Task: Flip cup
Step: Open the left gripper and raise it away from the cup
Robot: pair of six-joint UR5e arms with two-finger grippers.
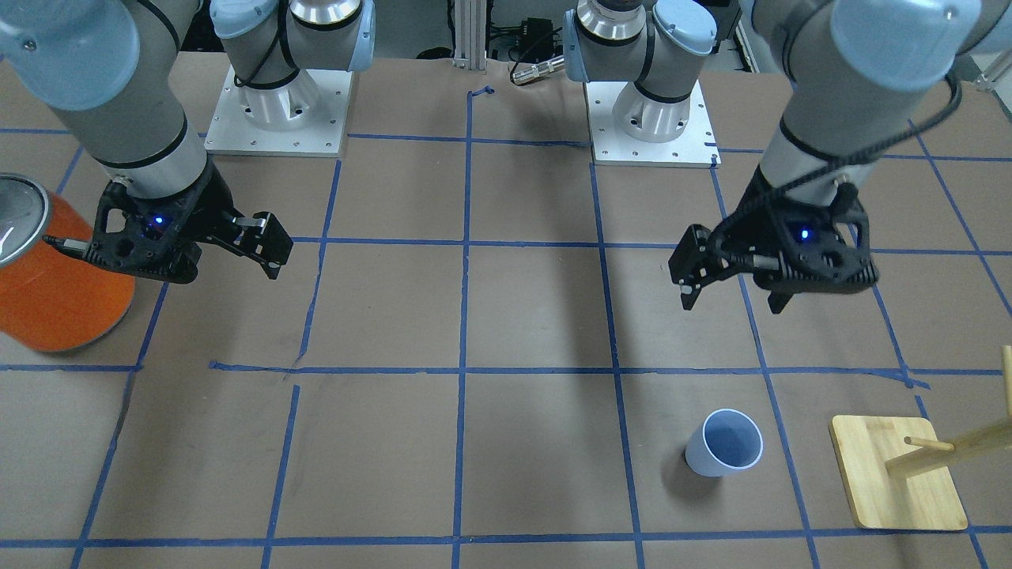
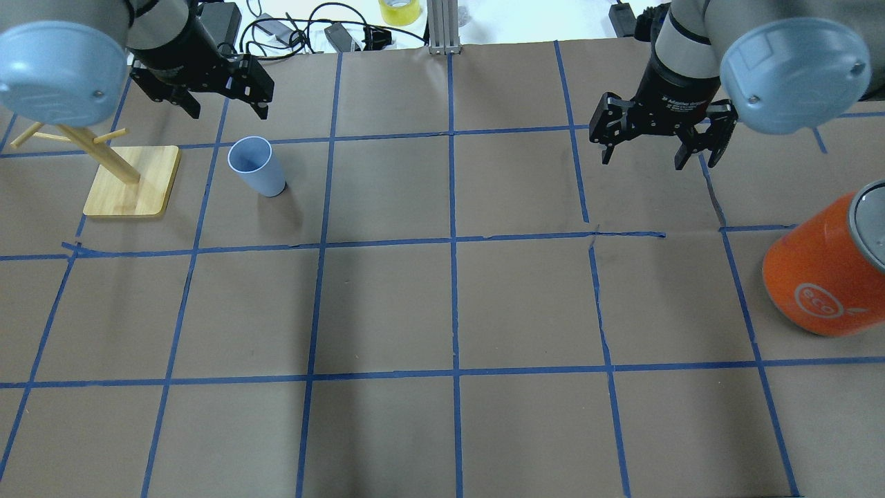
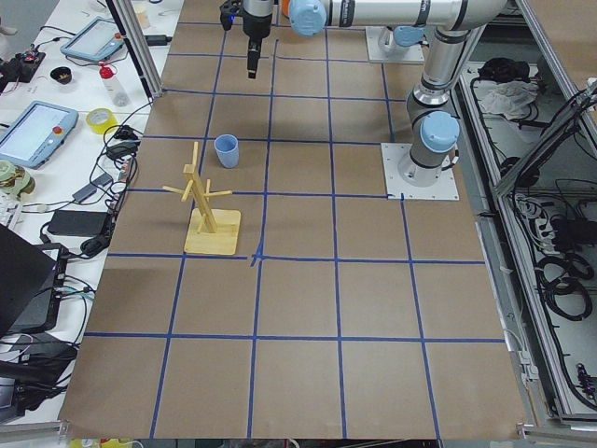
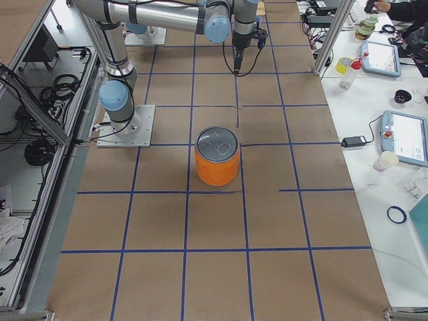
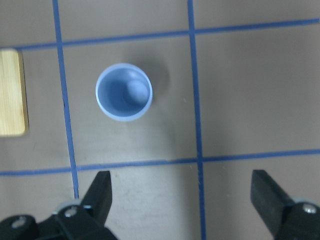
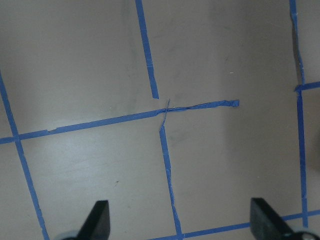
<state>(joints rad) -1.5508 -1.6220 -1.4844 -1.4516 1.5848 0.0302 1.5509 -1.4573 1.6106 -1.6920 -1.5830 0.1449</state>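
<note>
Overhead view: the cup [image 2: 257, 166] stands upright, mouth up, on the paper-covered table [image 2: 449, 311], inside one square of the blue tape lines [image 2: 387, 377]; just beside it, on the robot's left and not touching it, is a wooden rack [image 2: 131, 187] with pegs on a flat base. The left gripper [image 2: 229, 109] hangs above the table close to the cup, its fingers spread wide with nothing between them; the right gripper [image 2: 643, 158] hangs over bare paper well apart from the cup, equally wide and empty; an orange canister [image 2: 823, 277] with a silver top stands at the view's right edge.

Front-facing view: the cup sits low on the view's right, between a tape line and the rack's base; the left gripper is higher in the view and clear of it; the right gripper is on the view's left, partly in front of the canister.

Left-end view: the cup stands upright just past the rack; a gripper hangs farther along, too small to judge.

Right-end view: the canister stands upright near the table's middle, silver top up.

Left wrist view: the cup's open mouth faces the camera, its floor visible; both fingers sit wide apart at the bottom edge, the cup ahead of them; the rack's base shows at the left edge.

Right wrist view: two fingertips far apart at the bottom; beneath them paper and tape, one strip torn.
</note>
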